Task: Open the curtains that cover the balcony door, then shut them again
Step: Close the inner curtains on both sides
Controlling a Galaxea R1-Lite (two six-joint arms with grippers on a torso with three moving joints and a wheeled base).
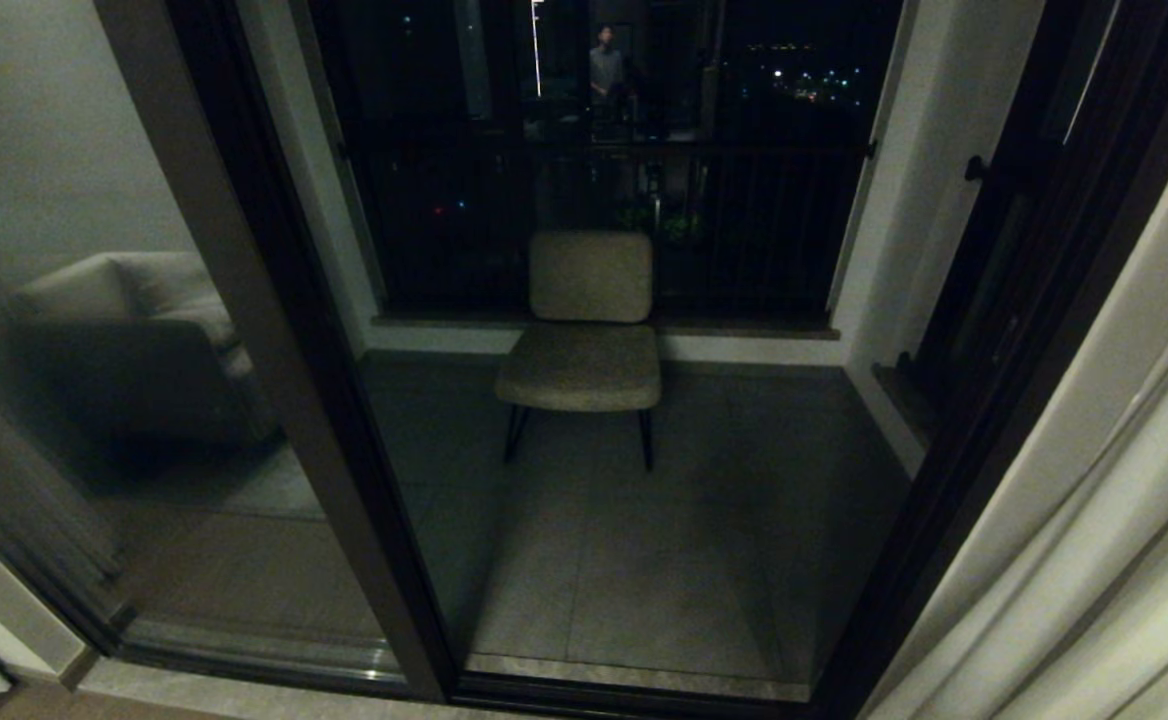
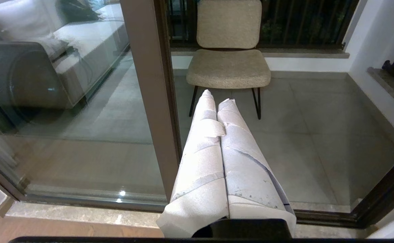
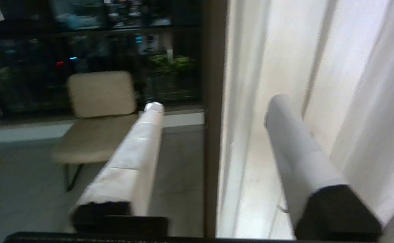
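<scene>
While I watch from the head camera, the curtains hang bunched at the right edge of the scene, cream-white with long vertical folds, drawn clear of the glass. The balcony door stands uncovered: its dark brown frame runs diagonally through the middle of my view, with a second dark upright on the right just beside the fabric. Through the glass I see a beige padded chair on thin black legs, standing on grey floor tiles in front of a black-railed window with city lights beyond. A pale sofa is reflected in the left pane, and a faint figure of a person shows high in the window glass.

Neither arm shows in the head camera. My right gripper appears only in its own wrist camera: its two tape-wrapped fingers are spread wide apart with nothing between them. One finger lies in front of the chair and tiles, the other in front of the curtain folds, and the door's dark upright falls in the gap. I cannot tell whether the far finger touches the fabric.

My left gripper points toward the chair from inside the room, its white-wrapped fingers pressed together and holding nothing, just beside the door's central post.
</scene>
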